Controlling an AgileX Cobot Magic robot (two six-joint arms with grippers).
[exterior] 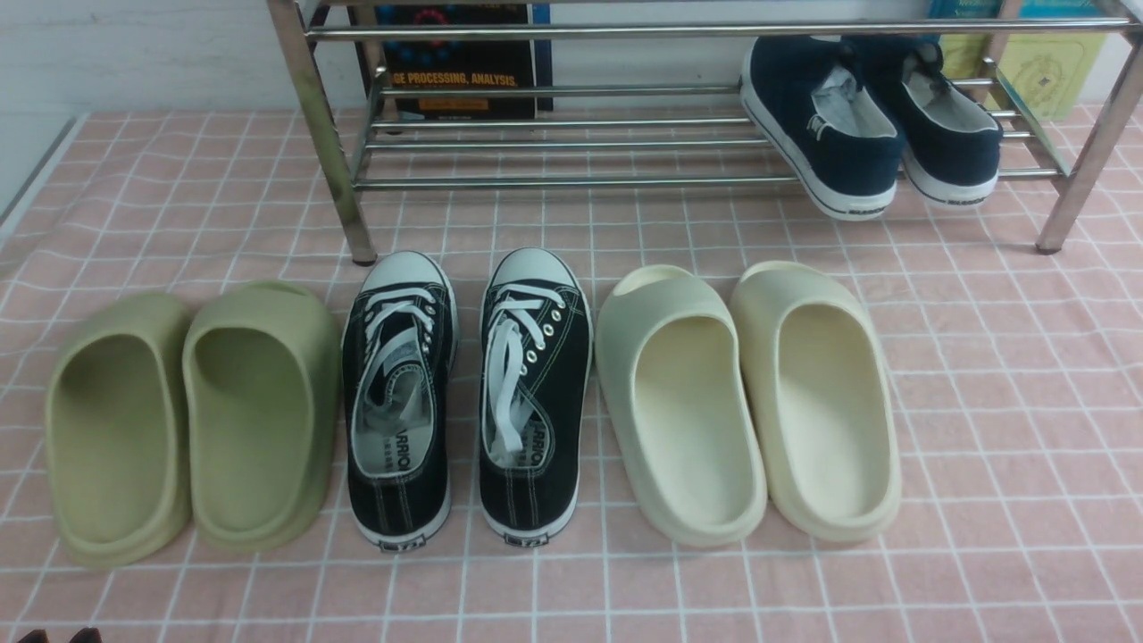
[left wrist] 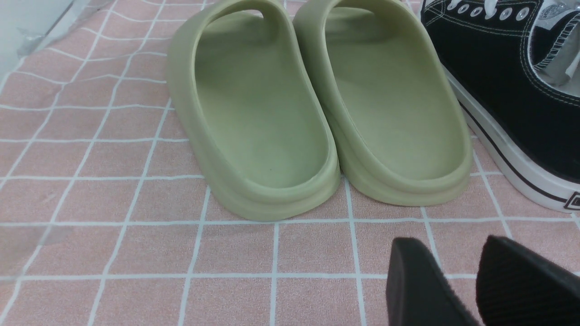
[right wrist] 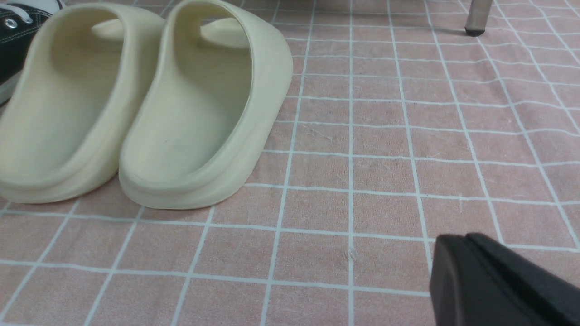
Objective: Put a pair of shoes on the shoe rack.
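Front view, left to right. A pair of olive-green moulded foam slides (exterior: 183, 415) is lying at the near left of the pink checked worktop (exterior: 1009, 429), beside a pair of black canvas lace-up sneakers with white toe caps (exterior: 469, 393) and a pair of cream moulded foam slides (exterior: 746, 402).

The pair of navy-blue canvas slip-on sneakers with white rubber soles (exterior: 871, 121) is already resting on the lower bars of the chrome tube shoe rack (exterior: 554, 143), at its far right end. Their long axes are running near to far, angled slightly leftward at the far end; heels are facing the robot and overhanging the front bar, while toes are pointing toward the far wall.

The left gripper (left wrist: 476, 285), seen in its wrist view, is hanging low just near of the olive slides with its pads slightly spread and holding nothing. The right gripper (right wrist: 494, 280) is hanging low, near and right of the cream slides, pads pressed together and empty.

The navy pair is lying far of both grippers and rightward of the left one only, so the right arm is judged the nearer; the placement appears complete.
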